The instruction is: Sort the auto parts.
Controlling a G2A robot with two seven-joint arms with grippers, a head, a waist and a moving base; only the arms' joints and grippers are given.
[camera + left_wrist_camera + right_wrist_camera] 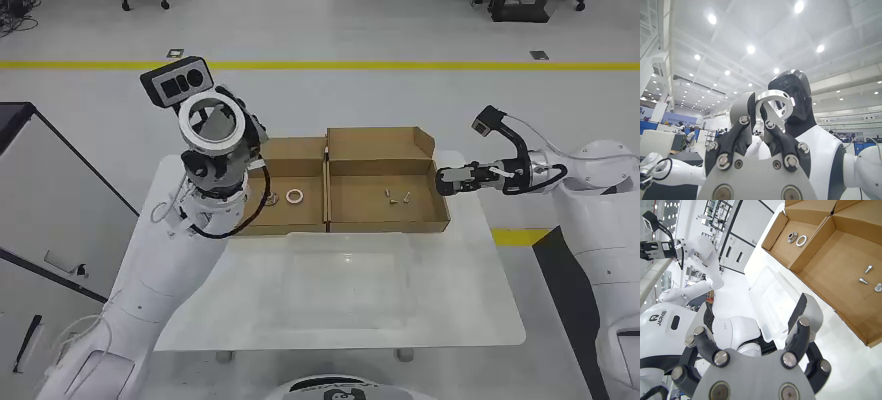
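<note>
- The left gripper (pixel 758 110) was raised high above the table (pixel 460 300), turned up toward the robot's head.
- It pinched a large metal ring (pixel 774 105) by the rim, with one pad outside the band and the other finger (pixel 763 113) inside the hole. The ring had small holes drilled in its face.
- From the top view the same ring (pixel 212 122) sat on the gripper's tip, above the left rear corner of the table and beside the left box (pixel 290 160).
- The right gripper (pixel 753 313) had its fingers spread wide with nothing between them.
- In the top view the right gripper (pixel 442 182) hung at the outer right wall of the right box (pixel 380 140).
- The two open cardboard boxes stood side by side at the back of the table, their walls touching.
- The left box (pixel 780 224) held a flanged hub (pixel 792 237) and a thin flat washer (pixel 801 240), lying just beside each other on the floor of the box.
- The washer (pixel 295 197) also showed from above. The hub was partly hidden behind the left arm.
- The right box (pixel 838 262) held three small bolts (pixel 863 281), lying close together near its middle.
- A clear plastic tray (pixel 345 290) lay on the table in front of the boxes, nearer the robot.
- Nothing lay in the tray.
</note>
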